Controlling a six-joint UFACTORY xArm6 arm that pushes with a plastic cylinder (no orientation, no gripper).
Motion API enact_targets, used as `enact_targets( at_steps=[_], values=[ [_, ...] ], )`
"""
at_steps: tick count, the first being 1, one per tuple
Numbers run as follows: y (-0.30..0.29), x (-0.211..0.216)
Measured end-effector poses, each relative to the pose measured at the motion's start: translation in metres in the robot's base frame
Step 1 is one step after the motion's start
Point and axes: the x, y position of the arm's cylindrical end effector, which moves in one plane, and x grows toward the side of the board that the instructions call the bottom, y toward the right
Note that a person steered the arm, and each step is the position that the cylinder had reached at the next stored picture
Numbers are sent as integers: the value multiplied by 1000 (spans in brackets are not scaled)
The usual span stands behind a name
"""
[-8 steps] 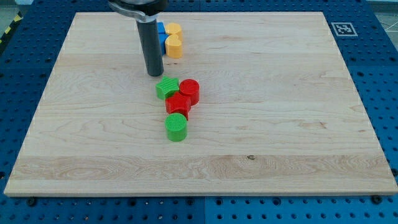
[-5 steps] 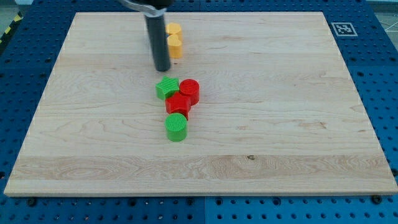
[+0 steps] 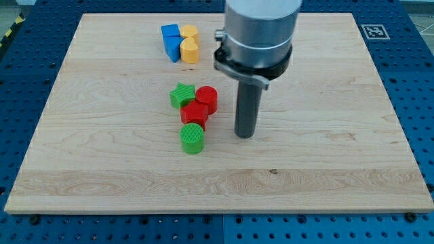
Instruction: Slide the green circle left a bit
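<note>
The green circle (image 3: 192, 138) is a round green cylinder standing on the wooden board (image 3: 325, 102) a little left of centre. My tip (image 3: 244, 135) rests on the board to the right of the green circle, at about the same height in the view, with a clear gap between them. Just above the green circle is a red block (image 3: 194, 112), touching a red cylinder (image 3: 207, 99) and a green star-shaped block (image 3: 182, 95).
At the view's top left stand two blue blocks (image 3: 171, 41) and two yellow blocks (image 3: 190, 45) in a tight cluster. A black-and-white marker (image 3: 373, 31) sits at the board's top right corner. Blue perforated table surrounds the board.
My tip has moved from above the cluster, near the blue and yellow blocks, down and to the right, ending right of the green circle. No block has moved.
</note>
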Motion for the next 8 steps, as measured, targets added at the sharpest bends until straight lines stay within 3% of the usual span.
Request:
enact_targets(
  at_steps=[8],
  values=[
    [-124,45]
  ],
)
